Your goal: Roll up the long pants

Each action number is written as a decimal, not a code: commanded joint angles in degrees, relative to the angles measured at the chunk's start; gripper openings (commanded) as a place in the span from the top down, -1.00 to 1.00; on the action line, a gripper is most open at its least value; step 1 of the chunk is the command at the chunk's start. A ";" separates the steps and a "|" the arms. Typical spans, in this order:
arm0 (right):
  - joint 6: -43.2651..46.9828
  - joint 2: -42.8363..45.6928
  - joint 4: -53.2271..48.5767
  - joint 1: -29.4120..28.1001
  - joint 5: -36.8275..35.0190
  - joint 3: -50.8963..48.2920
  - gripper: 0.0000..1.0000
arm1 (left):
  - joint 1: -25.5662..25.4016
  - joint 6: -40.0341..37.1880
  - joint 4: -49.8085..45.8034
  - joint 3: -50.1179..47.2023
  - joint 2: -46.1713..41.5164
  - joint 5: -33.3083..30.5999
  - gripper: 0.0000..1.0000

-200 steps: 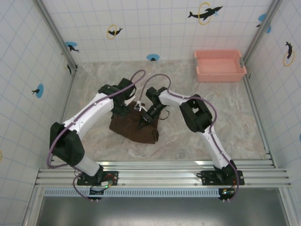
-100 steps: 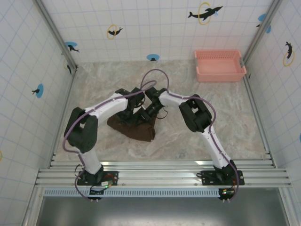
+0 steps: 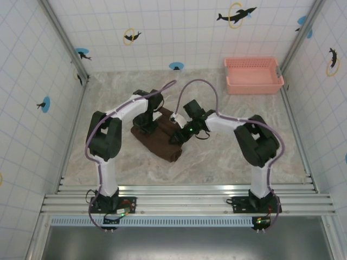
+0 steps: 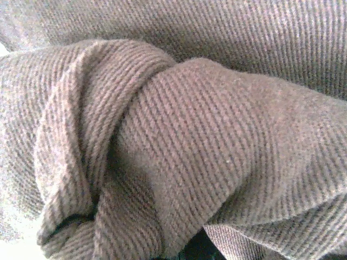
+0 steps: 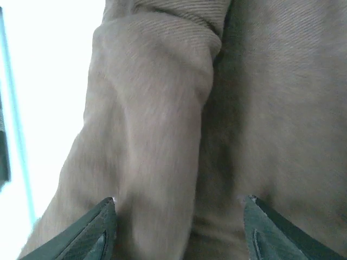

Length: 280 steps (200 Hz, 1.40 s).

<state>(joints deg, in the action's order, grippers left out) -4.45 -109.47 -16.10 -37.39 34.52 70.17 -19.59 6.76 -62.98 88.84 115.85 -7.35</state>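
The long pants (image 3: 164,145) lie as a dark brown rolled bundle in the middle of the table. My left gripper (image 3: 145,128) presses into the bundle's upper left end. In the left wrist view ribbed brown cloth (image 4: 217,135) folds over the jaws and hides them; the gripper is shut with the cloth bunched around it. My right gripper (image 3: 178,136) rests at the bundle's right side. In the right wrist view it (image 5: 179,219) stands open, its dark fingertips (image 5: 103,222) spread wide over a thick roll of the pants (image 5: 157,124).
A pink plastic basket (image 3: 254,76) stands at the back right corner. Tiled walls close the table on three sides. A metal rail (image 3: 184,197) runs along the near edge. Bare marbled tabletop (image 3: 227,157) lies right of the bundle.
The right gripper has opened and let go of the cloth. Both arms swung: the left wrist came down onto the bundle's left end, the right elbow moved right. The bundle is tighter.
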 commanded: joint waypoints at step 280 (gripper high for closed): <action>6.95 -19.11 -12.54 -34.06 -84.26 16.32 -0.94 | 2.72 -6.89 -1.02 8.99 11.50 0.60 1.00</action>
<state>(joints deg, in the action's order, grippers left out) 4.47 -125.12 -28.29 -72.86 -47.11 87.72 -17.93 1.28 -66.37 99.15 123.09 -6.52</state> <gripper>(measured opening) 0.971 0.042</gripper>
